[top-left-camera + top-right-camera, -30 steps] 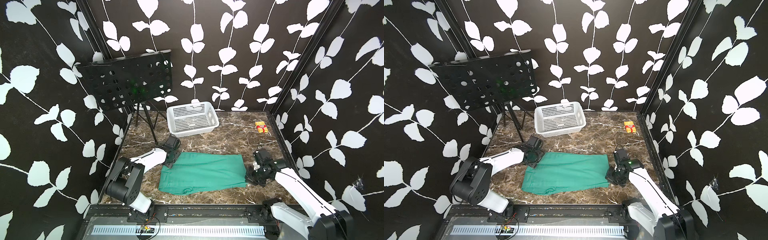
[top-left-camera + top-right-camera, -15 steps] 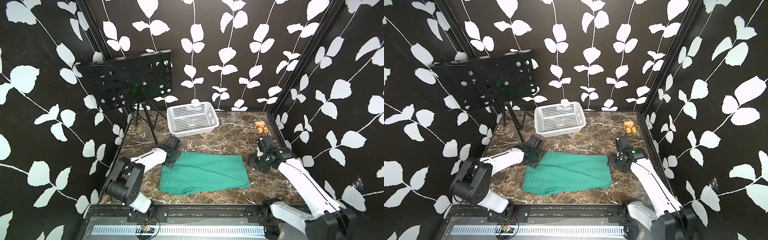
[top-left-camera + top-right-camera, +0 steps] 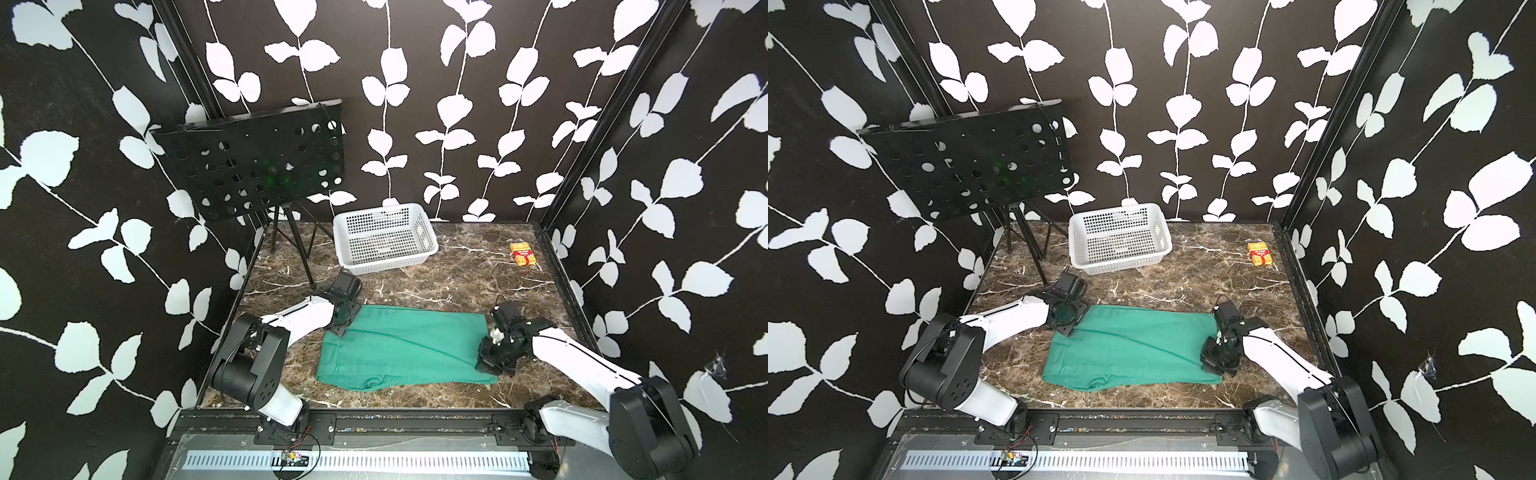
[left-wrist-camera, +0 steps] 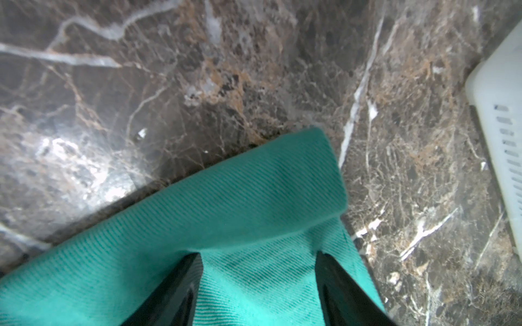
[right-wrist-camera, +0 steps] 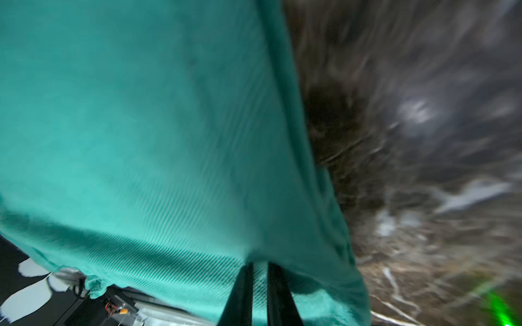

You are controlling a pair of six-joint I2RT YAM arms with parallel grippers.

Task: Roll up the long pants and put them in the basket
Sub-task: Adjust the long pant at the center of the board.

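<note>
On my marble table [image 3: 457, 286] sits a white mesh basket [image 3: 388, 267], a black holey music stand [image 3: 257, 166] beside it, and a small yellow-red box [image 3: 523, 253] well apart.

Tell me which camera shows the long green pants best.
The top camera: in both top views the long pants show whole, lying flat on the marble table. The left wrist view gives only a folded corner; the right wrist view gives only a blurred close-up of the cloth.

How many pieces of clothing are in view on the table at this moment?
1: the green pants, lying folded flat at the front of the table. The white basket behind them looks empty, so none seems hidden there.
</note>
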